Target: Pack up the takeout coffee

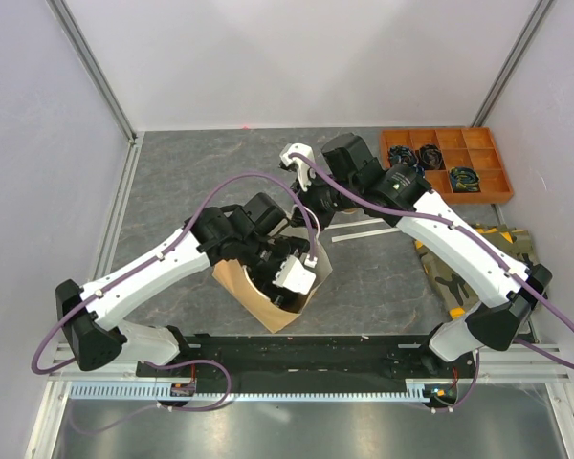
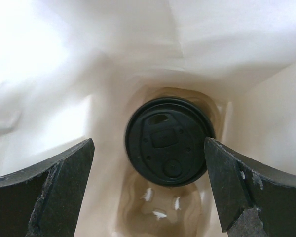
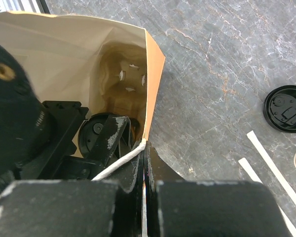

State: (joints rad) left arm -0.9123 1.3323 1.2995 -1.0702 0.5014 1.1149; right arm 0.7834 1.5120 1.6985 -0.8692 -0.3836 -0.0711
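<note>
My left gripper (image 2: pixel 148 143) gapes above the lidded cup (image 2: pixel 167 148), frame centre, in the bag (image 3: pixel 155 64) my right gripper (image 3: pixel 144 148) pinches by the rim; I judge it light, crushable (squeeze its sides softly).

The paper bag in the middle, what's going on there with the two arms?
The right gripper has its fingers shut on the rim of the paper bag, by its white handle, holding it open. The left gripper reaches down inside, fingers wide open either side of a black-lidded cup, not touching it. That cup sits in the pulp carrier at the bag's bottom. Another black lid lies loose on the table.
</note>
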